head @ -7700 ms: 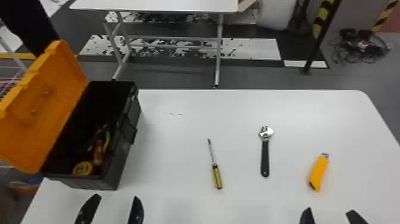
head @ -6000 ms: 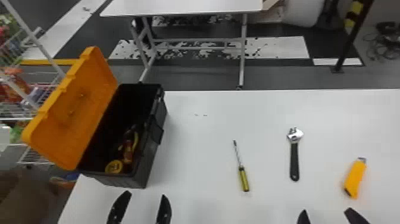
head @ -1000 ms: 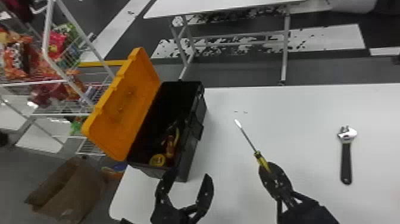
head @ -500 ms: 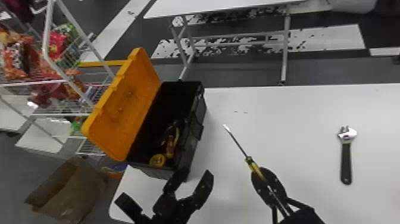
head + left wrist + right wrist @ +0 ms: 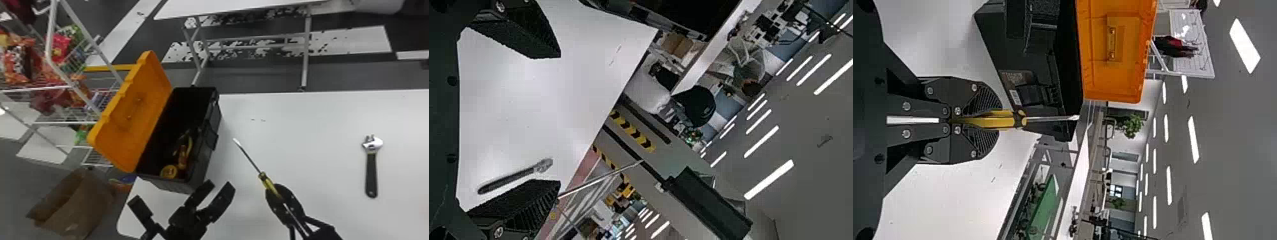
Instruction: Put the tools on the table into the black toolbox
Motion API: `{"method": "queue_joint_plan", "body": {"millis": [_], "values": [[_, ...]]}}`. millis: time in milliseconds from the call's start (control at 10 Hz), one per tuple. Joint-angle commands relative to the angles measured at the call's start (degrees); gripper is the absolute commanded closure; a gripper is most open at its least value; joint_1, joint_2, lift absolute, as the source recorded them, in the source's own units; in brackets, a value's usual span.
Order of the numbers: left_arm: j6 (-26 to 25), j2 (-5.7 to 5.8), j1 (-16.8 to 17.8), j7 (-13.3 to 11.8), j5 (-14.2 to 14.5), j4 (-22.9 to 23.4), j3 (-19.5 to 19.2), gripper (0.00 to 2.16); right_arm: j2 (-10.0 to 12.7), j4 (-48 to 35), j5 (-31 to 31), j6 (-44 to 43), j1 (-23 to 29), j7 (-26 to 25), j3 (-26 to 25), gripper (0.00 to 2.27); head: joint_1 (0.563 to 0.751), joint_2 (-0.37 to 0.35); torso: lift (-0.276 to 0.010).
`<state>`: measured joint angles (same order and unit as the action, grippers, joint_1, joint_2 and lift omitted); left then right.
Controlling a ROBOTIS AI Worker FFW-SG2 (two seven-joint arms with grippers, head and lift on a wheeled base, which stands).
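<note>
Screwdriver (image 5: pixel 250 158) gripped in the right pincer (image 5: pixel 276 190) near the black toolbox (image 5: pixel 202 162)

The yellow handle (image 5: pixel 268 184) of the screwdriver is clasped by the right pincer, its two fingers drawn together around it. The metal shaft is held out beyond the fingers, above the table (image 5: pixel 303 127), and its tip is angled toward the robot's left and away from the robot. In the right wrist view, the handle is seen between the closed fingers of the right pincer (image 5: pixel 998 120), and the shaft is seen against the toolbox.

The left pincer (image 5: pixel 182 193) is placed by the near end of the toolbox. In the left wrist view, its fingers are spread wide, with nothing grasped between them.

The toolbox is set at the left part of the table, its orange lid (image 5: pixel 134 111) tipped open to the left. Inside, toward the near end, a round yellow item (image 5: pixel 169 171) and a tool with a reddish handle (image 5: pixel 182 157) can be made out; the rest of the interior is too dark to be told. An adjustable wrench (image 5: pixel 371 174) is laid flat on the table, well to the right of the screwdriver, its metal head turned away from the robot and its dark handle toward it.
</note>
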<state>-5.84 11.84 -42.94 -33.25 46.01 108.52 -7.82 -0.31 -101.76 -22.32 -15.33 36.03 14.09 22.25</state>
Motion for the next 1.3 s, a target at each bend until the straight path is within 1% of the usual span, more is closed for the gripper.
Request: {"method": "queue_joint_plan", "body": {"millis": [0,100,200,500,800,1000,1200], "values": [[-5.5,-0.42,-0.7,-1.3,2.7,2.1,-0.6,0.1,0.0,0.5,0.0,-0.4,0.0,0.3,-0.4,2.24,0.695,0.35,-0.075],[-7.7,-0.5,-0.9,-1.9,3.1,3.1,-0.6,0.1,0.0,0.6,0.0,-0.9,0.0,0.4,-0.4,2.24,0.695,0.35,-0.075],[-8.5,-0.68,-0.8,-2.1,3.2,3.7,-0.1,0.1,0.0,0.6,0.0,-1.1,0.1,0.5,-0.3,2.24,0.695,0.35,-0.075],[-8.5,-0.94,-0.6,-2.8,3.4,5.4,1.2,0.1,0.0,1.0,0.0,-1.2,0.3,1.9,0.4,2.24,0.695,0.35,-0.075],[-13.5,-0.94,-0.5,-3.1,4.3,6.7,1.8,0.09,0.0,1.2,-0.4,-1.1,0.3,2.0,1.4,2.24,0.695,0.35,-0.075],[-13.8,-0.94,-0.2,-4.2,4.0,6.6,2.1,0.17,0.0,1.2,-0.7,-1.1,0.3,2.0,2.2,2.24,0.695,0.35,-0.075],[-13.8,-0.85,-0.1,-4.3,4.1,6.7,2.1,0.19,0.0,1.3,-1.4,-0.9,0.3,2.0,2.9,2.24,0.695,0.35,-0.075]]}}
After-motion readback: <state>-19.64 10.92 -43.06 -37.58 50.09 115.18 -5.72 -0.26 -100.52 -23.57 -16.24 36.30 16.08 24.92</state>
